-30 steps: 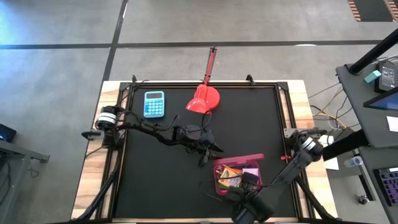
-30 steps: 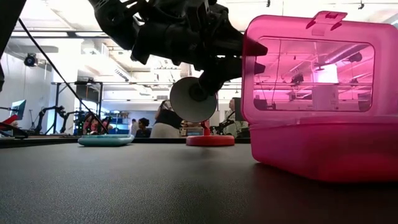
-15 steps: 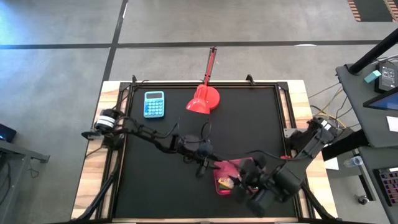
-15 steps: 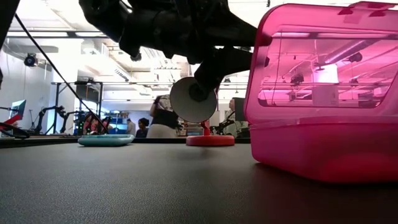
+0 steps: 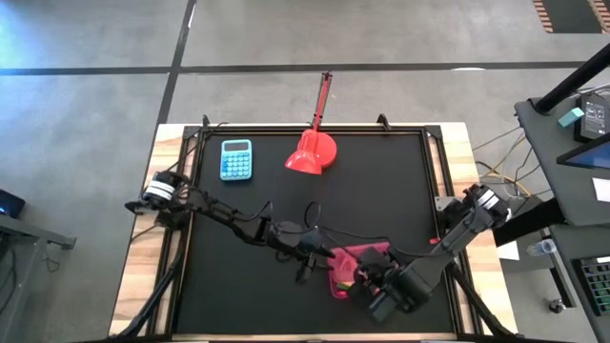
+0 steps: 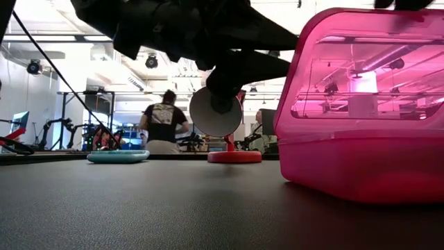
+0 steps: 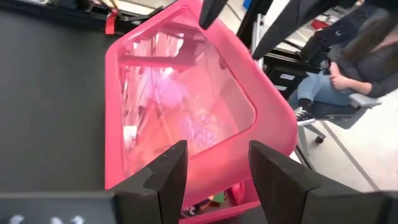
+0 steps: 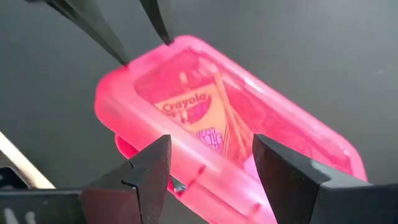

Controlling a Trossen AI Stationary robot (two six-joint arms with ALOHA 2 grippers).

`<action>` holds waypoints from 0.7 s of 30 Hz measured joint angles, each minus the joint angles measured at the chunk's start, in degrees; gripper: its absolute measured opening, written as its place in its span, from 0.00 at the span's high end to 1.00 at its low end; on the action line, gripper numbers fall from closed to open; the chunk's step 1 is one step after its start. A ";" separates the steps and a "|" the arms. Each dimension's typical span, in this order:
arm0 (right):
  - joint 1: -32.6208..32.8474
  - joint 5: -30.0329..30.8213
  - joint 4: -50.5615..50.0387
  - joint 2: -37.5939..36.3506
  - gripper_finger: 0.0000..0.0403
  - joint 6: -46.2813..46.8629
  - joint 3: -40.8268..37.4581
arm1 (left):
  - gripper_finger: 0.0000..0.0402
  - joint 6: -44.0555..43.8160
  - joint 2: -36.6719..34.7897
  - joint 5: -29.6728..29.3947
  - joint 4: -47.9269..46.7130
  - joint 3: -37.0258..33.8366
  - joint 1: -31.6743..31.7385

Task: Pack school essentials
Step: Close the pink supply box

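A translucent pink box [image 5: 355, 267] sits on the black table near its near edge, its domed lid [image 8: 205, 106] only partly lowered over it. Through the lid I see the yellow-green crayon box [image 8: 194, 118] and an orange pencil [image 8: 225, 124]; the other stationery is mostly hidden. My left gripper [image 7: 214, 177] is open at the box's left side. My right gripper [image 8: 211, 171] is open just above the lid, on the box's near-right side. In the low view the box [image 6: 361, 104] fills the right half. My left gripper has its two open fingertips [image 8: 121, 59] at the lid's rim [image 8: 146, 53] on the box's left side, slanting down from the table's left. The box rests flat on the table. My right gripper hangs spread over the lid; I cannot tell whether it touches it.
A light-blue calculator [image 5: 236, 158] lies near the far-left corner. A red domed object [image 5: 313, 152] stands at the far edge, its stick reaching past the table. The table's left and middle are bare black mat [image 5: 248, 210]. People are in the room behind, one seated [image 7: 354, 56].
The pink lid, standing open a second ago with the contents showing, has swung partway down over the box. My right gripper has moved from the near edge up over the box. My left gripper has followed toward the near edge and the box's left side.
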 joint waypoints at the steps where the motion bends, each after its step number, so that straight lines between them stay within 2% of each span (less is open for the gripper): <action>1: 0.00 -0.71 0.08 0.45 0.47 -0.01 -0.12 | 0.61 -0.70 0.00 -0.72 -0.07 -0.17 -0.19; 21: 0.00 -4.04 0.72 10.88 0.47 -1.08 -1.19 | 0.61 -4.11 0.02 -2.34 -2.56 -0.42 -1.40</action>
